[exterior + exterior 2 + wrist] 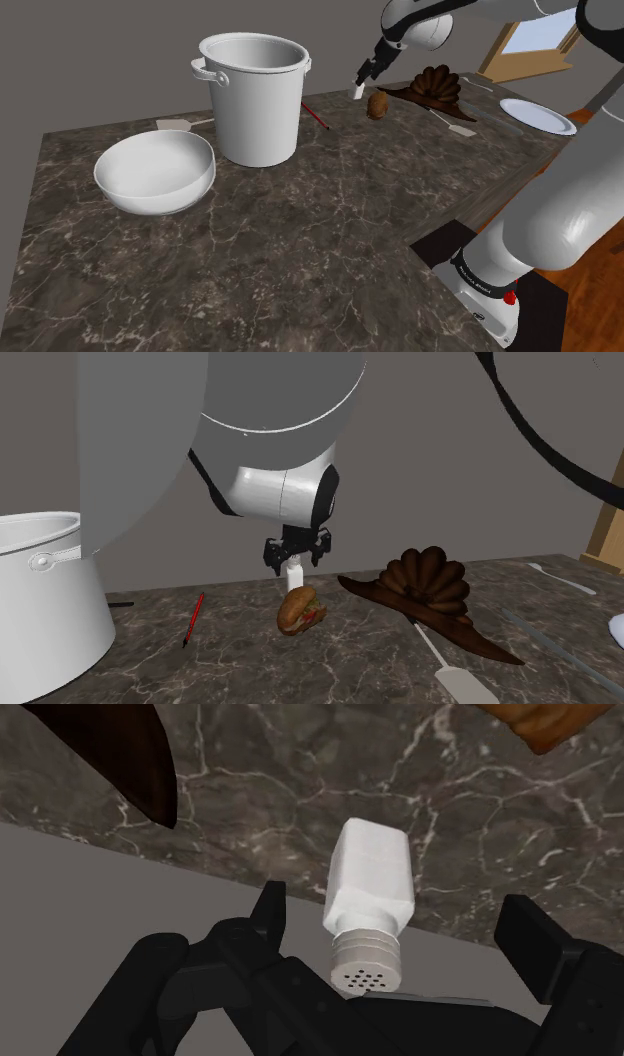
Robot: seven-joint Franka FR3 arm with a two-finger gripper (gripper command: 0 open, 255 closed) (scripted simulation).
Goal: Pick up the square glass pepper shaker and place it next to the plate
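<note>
The black pincer (396,904) has its fingers spread apart around the white shaker (368,874), not touching it, and in the shoulder view the plate (537,116) sits at the shaker's 3 o'clock.

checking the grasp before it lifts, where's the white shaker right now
In the shoulder view the white shaker is at the far edge of the counter, just left of the brown sandwich, under the gripper; its open fingers flank it without touching.
</note>
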